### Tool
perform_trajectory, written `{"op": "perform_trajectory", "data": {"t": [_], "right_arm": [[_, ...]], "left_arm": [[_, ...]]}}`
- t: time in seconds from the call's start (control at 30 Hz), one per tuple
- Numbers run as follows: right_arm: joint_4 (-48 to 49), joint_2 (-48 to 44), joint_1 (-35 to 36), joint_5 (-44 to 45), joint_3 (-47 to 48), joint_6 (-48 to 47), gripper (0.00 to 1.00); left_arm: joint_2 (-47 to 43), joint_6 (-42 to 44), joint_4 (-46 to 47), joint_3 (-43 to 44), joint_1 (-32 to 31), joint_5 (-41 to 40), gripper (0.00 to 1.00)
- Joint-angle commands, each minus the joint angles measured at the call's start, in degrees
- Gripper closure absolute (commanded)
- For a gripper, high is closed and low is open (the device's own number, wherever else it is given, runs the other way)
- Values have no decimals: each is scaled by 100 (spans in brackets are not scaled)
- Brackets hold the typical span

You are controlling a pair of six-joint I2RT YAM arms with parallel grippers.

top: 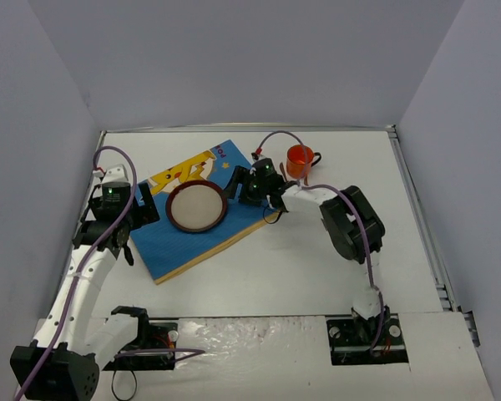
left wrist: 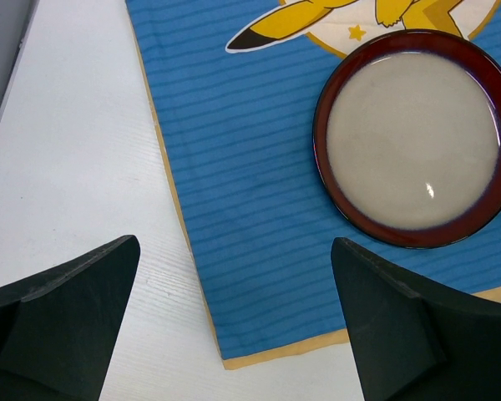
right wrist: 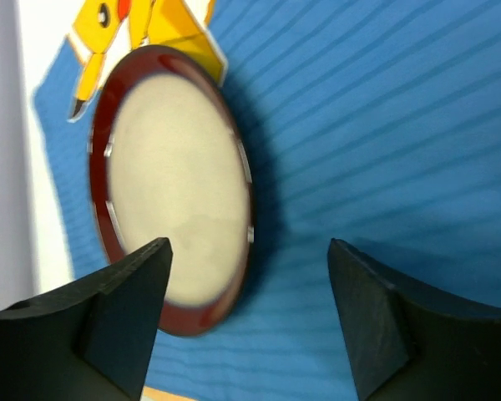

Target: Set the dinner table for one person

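Observation:
The dinner table (top: 317, 267) is a white top with a blue placemat (top: 192, 246) lying on it at an angle. On the mat rests a plate (top: 197, 207) with a dark red rim and a cream middle. My right gripper (top: 236, 187) hovers at the plate's right edge, open and holding nothing. In the right wrist view the plate (right wrist: 175, 175) sits off to the left of my right gripper (right wrist: 249, 242), above the mat (right wrist: 384, 125). My left gripper (left wrist: 235, 244) is wide open over the mat's corner (left wrist: 250, 167), with the plate (left wrist: 413, 138) beyond it. Seen from above, the left gripper (top: 144, 210) stands left of the plate.
An orange translucent cup (top: 300, 159) stands on the table behind the right gripper, off the mat. A yellow cartoon figure (top: 184, 170) is printed on the mat's far part. Grey walls enclose the table on three sides. The metal rim (top: 417, 209) runs along the right edge.

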Motion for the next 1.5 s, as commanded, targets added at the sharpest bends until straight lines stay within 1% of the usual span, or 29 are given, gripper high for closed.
{"op": "perform_trajectory", "data": {"t": [0.0,0.07,0.17,0.27,0.3,0.37,0.4,0.47,0.5,0.67,0.7,0.87,0.97,1.2,1.47], "right_arm": [[-847,-1347,-292,997,315,-1736,24],[-928,-1649,-525,1249,125,-2204,22],[-966,-2250,-943,1369,-184,-3133,20],[-1160,-2504,-1507,1397,-255,-3632,20],[-1257,-2542,-1563,1346,-212,-3786,20],[-1404,-2541,-1908,1108,-53,-4116,21],[-1497,-2513,-2003,995,10,-4473,23],[-1531,-2390,-2326,563,140,-4799,24],[-1531,-2337,-2457,318,176,-5061,26],[-1537,-1896,-3161,-1152,452,-5880,27],[-1561,-1751,-3245,-1292,520,-6041,27],[-1662,-1203,-3388,-1788,845,-6869,26],[-1826,-728,-3613,-2145,1211,-7312,26],[-1874,-93,-3682,-2204,1827,-7797,26],[-1927,417,-3691,-2513,2114,-8765,28]], "left_arm": [[-12,151,239,105,64,22,3],[5,171,239,107,66,71,3],[31,207,244,114,87,131,3],[61,228,253,121,98,184,3],[77,228,257,123,99,203,3],[118,237,248,123,117,261,3],[127,237,248,123,126,271,3],[154,246,248,123,135,306,3],[170,246,248,123,144,315,3],[171,299,259,103,171,341,3],[171,304,269,94,176,341,3],[218,345,291,61,197,338,3],[288,392,283,53,213,283,3],[444,408,297,44,218,209,3],[572,438,301,53,231,192,3]]}}
